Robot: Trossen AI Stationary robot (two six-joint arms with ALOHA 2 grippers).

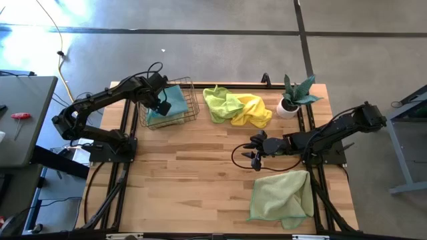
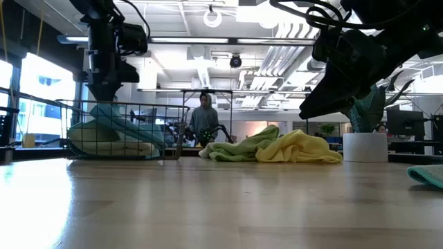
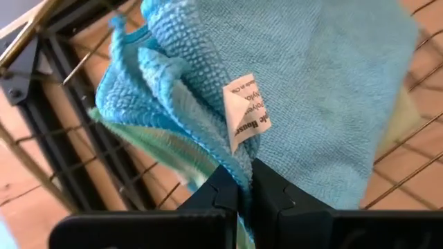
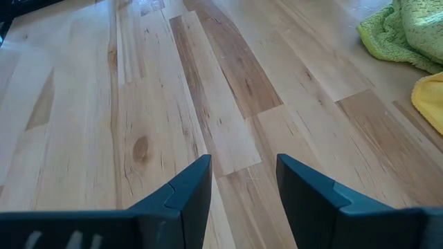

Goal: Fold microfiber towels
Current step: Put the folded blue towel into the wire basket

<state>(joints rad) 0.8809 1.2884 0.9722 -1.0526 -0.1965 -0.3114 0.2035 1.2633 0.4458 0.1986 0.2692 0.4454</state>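
A light blue towel [image 1: 176, 100] lies in the wire basket [image 1: 193, 110] at the table's far left, on top of a pale green cloth [image 3: 149, 142]. My left gripper [image 3: 246, 176] stands over the basket, pointing down, shut on the blue towel. A lime green towel [image 1: 219, 103] and a yellow towel [image 1: 253, 110] lie crumpled together at the far middle. A pale sage towel [image 1: 283, 195] lies spread at the near right. My right gripper [image 4: 242, 173] hovers open over bare wood right of centre, holding nothing. My left gripper pinches a bunched fold of the blue towel just below its white label [image 3: 243, 155] between its two fingers. The fingers come from above, pointing steeply down. Several layers are gathered there. The towel rises in a peak [image 2: 104, 109] to the fingers while its remainder lies in the basket.
A potted plant [image 1: 293, 100] in a white pot stands at the far right. Bare wood [image 1: 193, 173] fills the middle and the near left of the table. A person [image 2: 203, 117] stands far off in the room behind.
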